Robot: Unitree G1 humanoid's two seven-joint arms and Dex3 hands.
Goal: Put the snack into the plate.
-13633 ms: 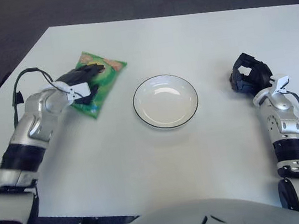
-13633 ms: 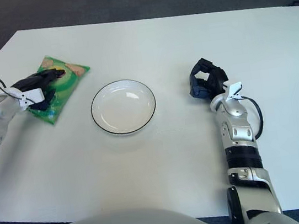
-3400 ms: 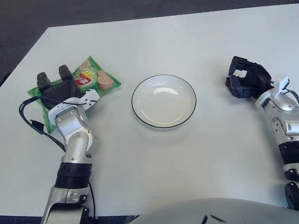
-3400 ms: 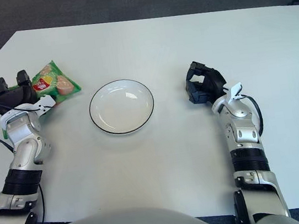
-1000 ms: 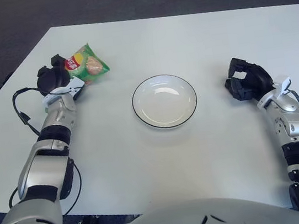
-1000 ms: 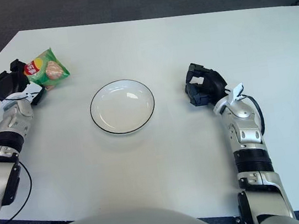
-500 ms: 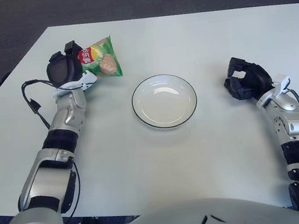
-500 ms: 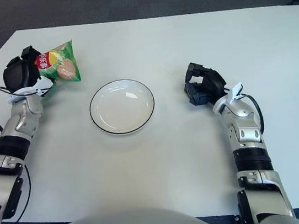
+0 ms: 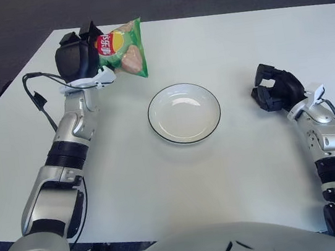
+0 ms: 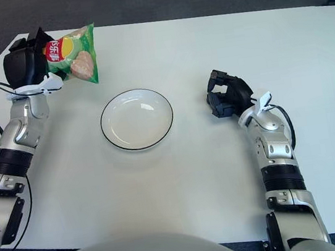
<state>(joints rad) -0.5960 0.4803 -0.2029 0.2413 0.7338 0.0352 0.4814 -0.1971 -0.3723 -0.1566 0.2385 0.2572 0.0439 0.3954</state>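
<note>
A green snack bag (image 9: 123,49) hangs in the air above the table's far left, held at its left edge by my left hand (image 9: 80,58), whose fingers are shut on it. The bag is up and to the left of the white plate (image 9: 184,113) with a dark rim, which sits at the table's middle with nothing in it. My right hand (image 9: 276,89) shows to the right of the plate, fingers curled, holding nothing.
The white table (image 9: 163,182) runs wide around the plate; its far edge and left corner border a dark carpeted floor (image 9: 3,23). A black cable (image 9: 38,103) loops by my left forearm.
My left hand has lifted the snack bag higher. The right hand has stayed where it was.
</note>
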